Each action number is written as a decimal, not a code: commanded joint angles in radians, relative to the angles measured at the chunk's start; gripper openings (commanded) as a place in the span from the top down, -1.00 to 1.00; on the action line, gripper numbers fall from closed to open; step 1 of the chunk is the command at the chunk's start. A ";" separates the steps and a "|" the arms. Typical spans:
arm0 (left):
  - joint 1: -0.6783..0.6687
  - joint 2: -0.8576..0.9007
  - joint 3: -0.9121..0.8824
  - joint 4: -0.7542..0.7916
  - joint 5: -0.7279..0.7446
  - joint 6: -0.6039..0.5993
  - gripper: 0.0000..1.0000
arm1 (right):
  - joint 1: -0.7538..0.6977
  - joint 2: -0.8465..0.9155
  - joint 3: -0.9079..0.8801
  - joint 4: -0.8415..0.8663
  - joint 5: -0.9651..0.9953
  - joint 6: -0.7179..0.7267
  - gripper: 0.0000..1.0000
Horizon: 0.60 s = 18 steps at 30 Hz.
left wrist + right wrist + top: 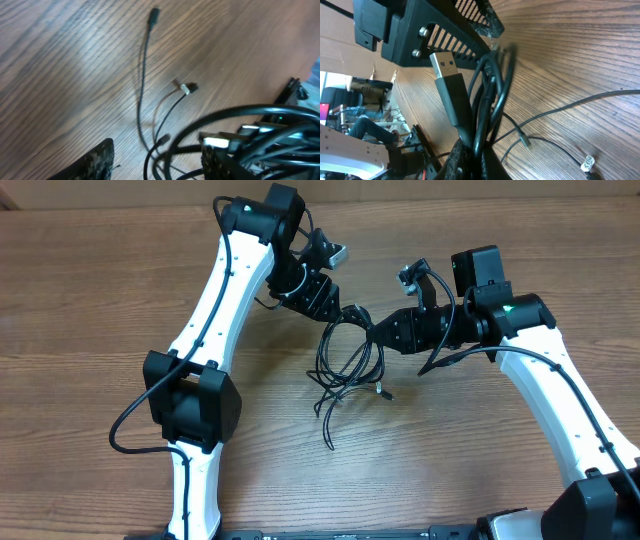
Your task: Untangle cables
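The cables (345,362) are a small black bundle of loops at the table's middle, with loose ends trailing toward me. My right gripper (373,331) is shut on the bundle's upper right part. In the right wrist view its fingers (476,161) clamp several strands (492,95), and a USB plug (447,67) sticks up above them. My left gripper (349,313) is right beside it at the bundle's top. In the left wrist view it (157,152) is open, with loops (170,150) lying between its fingers. A long strand (142,75) with a black plug runs away from it.
A small white-tipped connector (186,89) lies on the wood near the bundle and also shows in the right wrist view (588,162). The two grippers are almost touching. The wooden table (100,300) extends to all sides; a thick arm cable (130,425) loops at the left.
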 commanded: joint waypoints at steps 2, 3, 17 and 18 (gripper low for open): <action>-0.014 0.021 0.004 -0.012 0.188 0.058 -0.22 | 0.003 -0.027 0.010 0.013 -0.035 -0.009 0.93; -0.012 0.021 0.004 -0.021 0.208 0.082 -0.23 | 0.003 -0.027 0.010 0.013 -0.036 -0.009 0.93; -0.002 0.023 -0.060 0.003 0.077 0.035 -0.10 | -0.021 -0.084 0.010 0.097 -0.342 -0.010 0.93; 0.003 0.023 -0.060 0.010 0.079 0.017 -0.08 | -0.030 -0.092 0.010 0.105 -0.374 -0.009 0.93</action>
